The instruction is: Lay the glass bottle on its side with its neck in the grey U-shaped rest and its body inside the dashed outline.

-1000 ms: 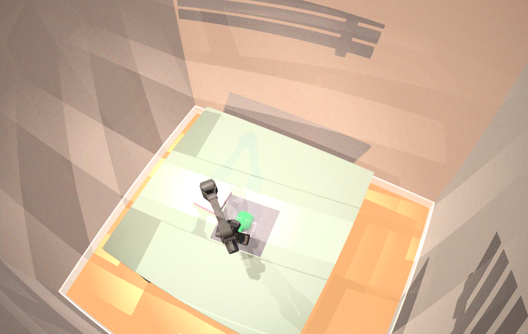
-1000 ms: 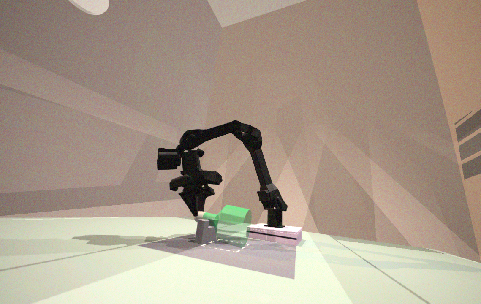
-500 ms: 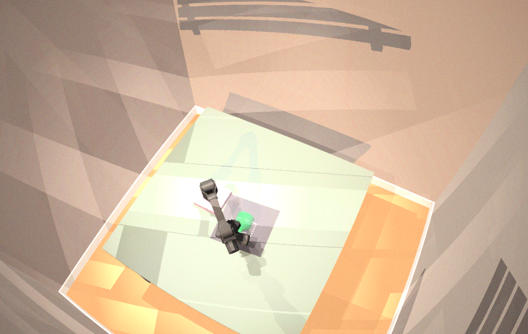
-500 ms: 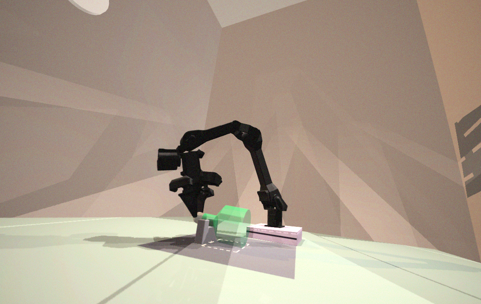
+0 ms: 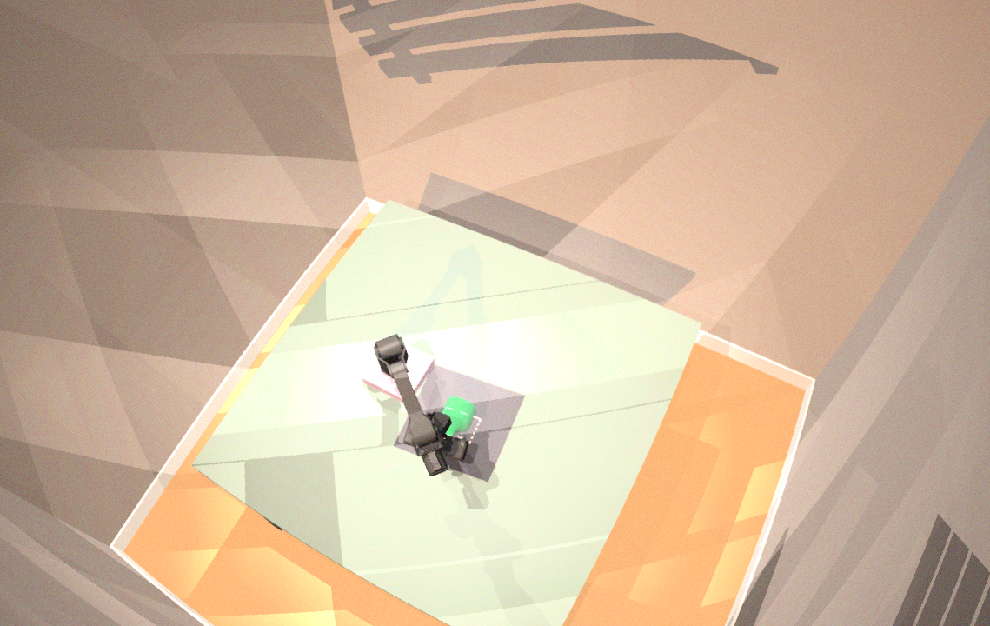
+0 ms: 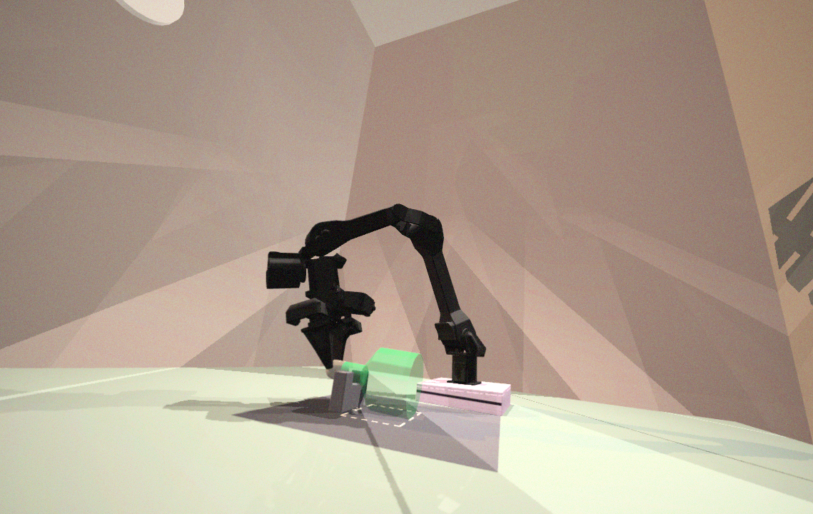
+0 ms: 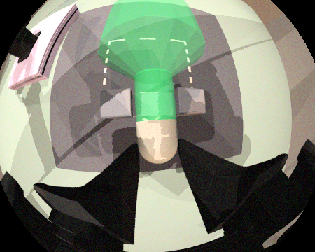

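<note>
Bottle nearly down, release still to come

We have the glass bottle [image 5: 457, 415] [image 6: 394, 377] [image 7: 154, 45] on its side, its neck between the posts of the grey rest [image 6: 343, 391] [image 7: 116, 103]. Our fingers [image 6: 332, 370] grip its pale tip. The body reaches past the dashed outline [image 5: 475, 430] [image 6: 372, 422] [image 7: 148, 38] in the wrist view; full seating is unclear. Checking placement and letting go remain.

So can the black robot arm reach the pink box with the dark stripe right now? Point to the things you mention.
Probably not yet: the black robot arm's gripper [image 6: 334, 370] [image 7: 157, 145] is busy gripping the green glass bottle [image 5: 458, 414] [image 6: 394, 381] [image 7: 154, 45], and the pink striped box [image 6: 464, 396] [image 7: 45, 52] sits under its own base.
</note>
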Motion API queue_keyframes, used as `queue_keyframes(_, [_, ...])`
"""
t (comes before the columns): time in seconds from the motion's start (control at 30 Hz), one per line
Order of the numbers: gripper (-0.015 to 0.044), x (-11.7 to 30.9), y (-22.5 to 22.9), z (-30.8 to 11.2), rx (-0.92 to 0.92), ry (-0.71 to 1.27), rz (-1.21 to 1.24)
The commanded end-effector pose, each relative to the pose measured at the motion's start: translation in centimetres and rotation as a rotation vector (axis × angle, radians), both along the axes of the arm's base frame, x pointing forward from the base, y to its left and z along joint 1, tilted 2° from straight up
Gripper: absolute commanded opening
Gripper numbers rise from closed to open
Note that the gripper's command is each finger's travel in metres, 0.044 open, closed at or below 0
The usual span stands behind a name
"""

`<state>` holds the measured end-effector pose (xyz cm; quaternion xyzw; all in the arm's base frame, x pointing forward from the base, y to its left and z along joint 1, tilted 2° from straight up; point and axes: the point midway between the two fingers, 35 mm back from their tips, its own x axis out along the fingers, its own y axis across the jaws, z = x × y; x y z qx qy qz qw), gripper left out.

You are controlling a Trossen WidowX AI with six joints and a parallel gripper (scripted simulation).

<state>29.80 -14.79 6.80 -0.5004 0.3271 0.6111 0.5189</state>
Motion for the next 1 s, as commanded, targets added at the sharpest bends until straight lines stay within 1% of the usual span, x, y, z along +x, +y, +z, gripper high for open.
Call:
queue_keyframes(0.0, [0.0127, 0.0, 0.0, 0.0, 0.001, 0.0, 0.0])
queue_keyframes(0.23, [0.0127, 0.0, 0.0, 0.0, 0.001, 0.0, 0.0])
queue_keyframes(0.63, [0.044, 0.0, 0.0, 0.0, 0.001, 0.0, 0.0])
queue_keyframes(0.73, [0.044, 0.0, 0.3, 1.0, -0.062, 0.011, -0.007])
queue_keyframes(0.9, [0.044, -0.2, 1.3, 5.3, -0.311, 0.008, -0.063])
queue_keyframes(0.97, [0.044, -0.3, 1.5, 6.1, -0.354, 0.0, -0.077])
